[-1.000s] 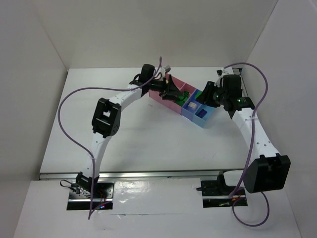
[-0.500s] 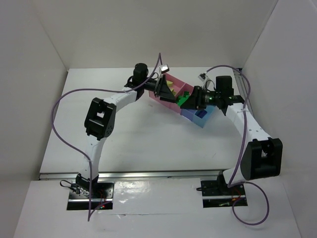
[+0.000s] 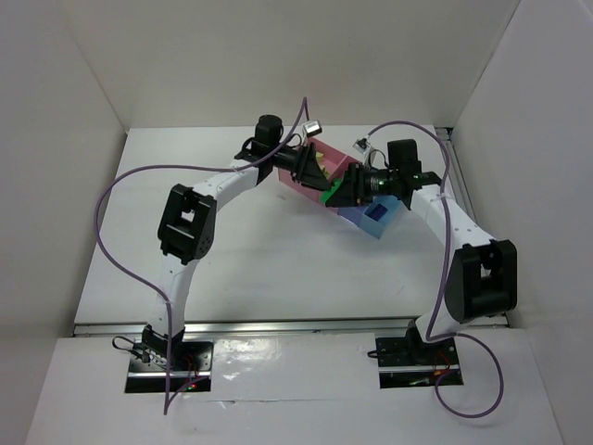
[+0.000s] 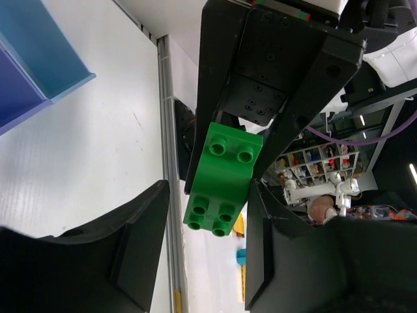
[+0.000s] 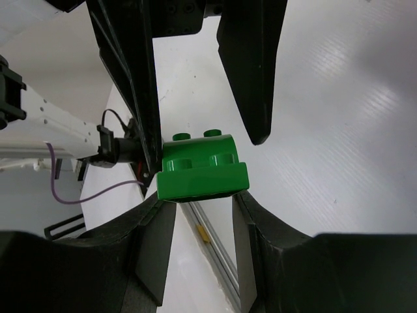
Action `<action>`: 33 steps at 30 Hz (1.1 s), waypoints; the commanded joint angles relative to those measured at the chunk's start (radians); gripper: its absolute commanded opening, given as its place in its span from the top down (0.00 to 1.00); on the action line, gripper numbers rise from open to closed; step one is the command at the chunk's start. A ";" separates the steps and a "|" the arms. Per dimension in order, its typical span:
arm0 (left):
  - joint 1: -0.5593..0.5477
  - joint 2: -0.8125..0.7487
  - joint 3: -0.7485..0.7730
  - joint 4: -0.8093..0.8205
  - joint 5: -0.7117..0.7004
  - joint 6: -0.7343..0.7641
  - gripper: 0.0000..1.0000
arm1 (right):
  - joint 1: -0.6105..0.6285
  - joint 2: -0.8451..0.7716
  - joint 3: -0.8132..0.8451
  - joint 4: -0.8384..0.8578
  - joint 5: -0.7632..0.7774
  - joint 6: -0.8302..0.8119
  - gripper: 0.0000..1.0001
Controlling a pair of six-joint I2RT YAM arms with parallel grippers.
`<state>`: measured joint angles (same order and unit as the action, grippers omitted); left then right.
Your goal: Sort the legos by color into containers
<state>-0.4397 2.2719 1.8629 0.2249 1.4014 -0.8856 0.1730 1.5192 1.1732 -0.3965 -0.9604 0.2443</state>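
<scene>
A: Holding the green lego (image 5: pixel 202 171) pinched firm in the right gripper (image 5: pixel 199 205), well up off the table (image 3: pixel 259 250), roughly over the joined row of containers (image 3: pixel 378 219)

B: And the left gripper (image 4: pixel 205 218)?

A: Standing part open around that same green lego, one side close against it, the other just clear; not yet clamped on anything

B: Looks like a hand-over in mid-air, then. Worth worrying about?

A: Yes. Could drop it by letting go on the right before closing fully on the left; from there, likely to land in the wrong colour's compartment or bounce out onto the table

B: Anything else?

A: Could also twist it or squirt it out sideways by closing off-centre, catching only a studded edge. Crowded up there too, so some risk of knocking one gripper against the other and jolting the hold loose
</scene>
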 commanded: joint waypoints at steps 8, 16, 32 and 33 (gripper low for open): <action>-0.014 -0.104 -0.051 -0.064 0.050 0.126 0.47 | 0.020 0.025 0.074 0.065 -0.067 -0.002 0.99; -0.014 -0.115 -0.093 -0.003 0.068 0.068 0.73 | 0.020 0.035 0.065 0.108 -0.055 0.020 0.99; 0.150 -0.239 -0.235 -0.167 -0.027 0.215 1.00 | 0.025 0.061 0.031 0.143 -0.011 0.029 1.00; 0.150 -0.248 -0.260 -0.167 -0.027 0.224 1.00 | 0.037 0.061 0.031 0.143 -0.011 0.029 1.00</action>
<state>-0.3237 2.1075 1.6409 0.0795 1.3804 -0.7261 0.1837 1.5608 1.1881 -0.3115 -0.9730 0.2798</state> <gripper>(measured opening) 0.325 0.440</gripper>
